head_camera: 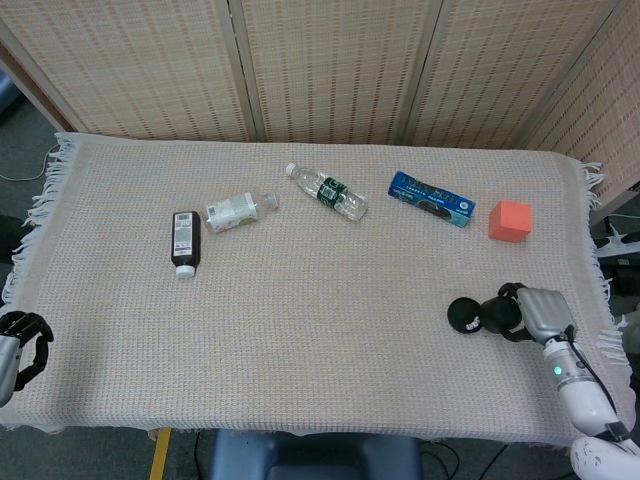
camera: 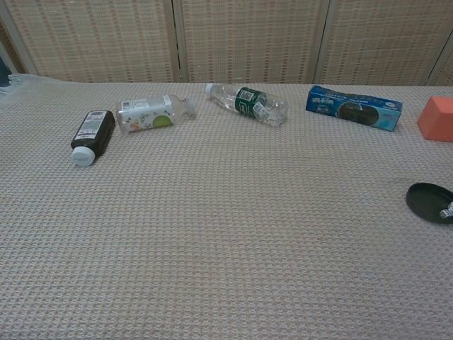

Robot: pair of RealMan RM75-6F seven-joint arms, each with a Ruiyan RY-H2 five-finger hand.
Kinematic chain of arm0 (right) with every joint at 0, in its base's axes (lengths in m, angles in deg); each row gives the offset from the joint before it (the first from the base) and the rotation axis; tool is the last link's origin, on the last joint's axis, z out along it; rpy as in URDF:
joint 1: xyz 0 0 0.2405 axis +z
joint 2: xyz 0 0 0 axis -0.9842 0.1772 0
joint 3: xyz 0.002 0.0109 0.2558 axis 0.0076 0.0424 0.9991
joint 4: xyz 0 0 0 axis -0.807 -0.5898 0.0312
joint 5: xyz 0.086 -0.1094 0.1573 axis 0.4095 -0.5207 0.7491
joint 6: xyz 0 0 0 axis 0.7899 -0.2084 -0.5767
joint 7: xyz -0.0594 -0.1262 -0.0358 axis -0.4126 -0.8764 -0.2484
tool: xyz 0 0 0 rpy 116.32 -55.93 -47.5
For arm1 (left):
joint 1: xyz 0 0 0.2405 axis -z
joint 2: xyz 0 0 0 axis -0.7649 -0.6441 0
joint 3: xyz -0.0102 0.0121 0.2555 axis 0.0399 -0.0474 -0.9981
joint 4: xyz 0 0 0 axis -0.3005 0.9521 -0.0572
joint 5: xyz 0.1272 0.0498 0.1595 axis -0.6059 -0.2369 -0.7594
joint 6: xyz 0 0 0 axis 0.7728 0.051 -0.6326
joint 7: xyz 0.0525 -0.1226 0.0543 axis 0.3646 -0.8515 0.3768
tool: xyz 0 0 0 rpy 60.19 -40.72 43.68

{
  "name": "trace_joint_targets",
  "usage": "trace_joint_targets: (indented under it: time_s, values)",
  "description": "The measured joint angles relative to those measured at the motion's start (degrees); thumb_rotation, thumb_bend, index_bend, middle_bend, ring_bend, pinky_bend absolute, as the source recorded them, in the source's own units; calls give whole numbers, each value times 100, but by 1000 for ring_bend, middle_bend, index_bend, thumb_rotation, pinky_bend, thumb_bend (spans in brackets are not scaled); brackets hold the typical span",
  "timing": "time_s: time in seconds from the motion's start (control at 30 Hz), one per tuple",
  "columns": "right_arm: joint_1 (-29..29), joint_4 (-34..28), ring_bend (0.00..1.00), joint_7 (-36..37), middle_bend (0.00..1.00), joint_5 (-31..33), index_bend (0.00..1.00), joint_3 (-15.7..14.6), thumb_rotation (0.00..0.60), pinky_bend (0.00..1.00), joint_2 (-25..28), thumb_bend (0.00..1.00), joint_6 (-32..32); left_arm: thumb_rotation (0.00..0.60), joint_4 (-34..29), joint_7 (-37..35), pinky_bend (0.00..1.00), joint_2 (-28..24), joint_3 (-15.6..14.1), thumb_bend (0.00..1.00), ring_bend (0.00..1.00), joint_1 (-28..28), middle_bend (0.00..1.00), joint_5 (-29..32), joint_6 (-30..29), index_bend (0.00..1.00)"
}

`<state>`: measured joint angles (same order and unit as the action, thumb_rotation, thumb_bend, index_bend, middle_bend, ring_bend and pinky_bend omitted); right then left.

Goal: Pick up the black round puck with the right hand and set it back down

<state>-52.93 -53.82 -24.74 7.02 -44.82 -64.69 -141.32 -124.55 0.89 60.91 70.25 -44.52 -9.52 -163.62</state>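
While the black round puck (head_camera: 464,314) is lying flat on the bench (head_camera: 320,330), the right robot hand (head_camera: 525,313) is sitting just beside it. Its fingers are looking closed, grasping a black rounded thing, suggesting the set-down is still to come.

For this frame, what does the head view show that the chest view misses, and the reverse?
Only the head view shows the right hand, with its dark fingers right beside the black round puck, the left hand curled at the cloth's near left corner, and the cloth's fringed edges. Only the chest view shows the puck from the side, lying flat on the cloth. Both show the dark bottle, the small clear bottle, the water bottle, the blue packet and the orange block.
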Motion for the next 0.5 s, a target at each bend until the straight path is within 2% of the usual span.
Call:
trace_joint_targets:
  time_s: [0.13,0.23,0.3,0.43,0.5]
  values:
    - [14,159,413,-358,419,282,465,-116,600,650,-93,195,61,600,-5,43,559,15,-17,607,356,12,466,-10,36,591]
    - [68,209,351,-568,365,467,400,-186,600,610,-134,196,189,600,-5,48,559,17,-13,607,357,12,466,-6,31,591]
    - [110,204,278,-644,301,541,321,-221,600,549,-134,196,278,600,-5,30,559,14,-9,607,357,8,466,-2,21,590]
    - [164,125,64,-662,103,594,50,-257,600,326,-39,178,448,600,-3,-4,559,5,-5,607,357,-2,467,-2,-3,591]
    - [174,48,9,-611,27,588,6,-263,600,239,53,147,505,600,-1,-7,559,4,-5,607,357,-2,467,-7,-8,591]
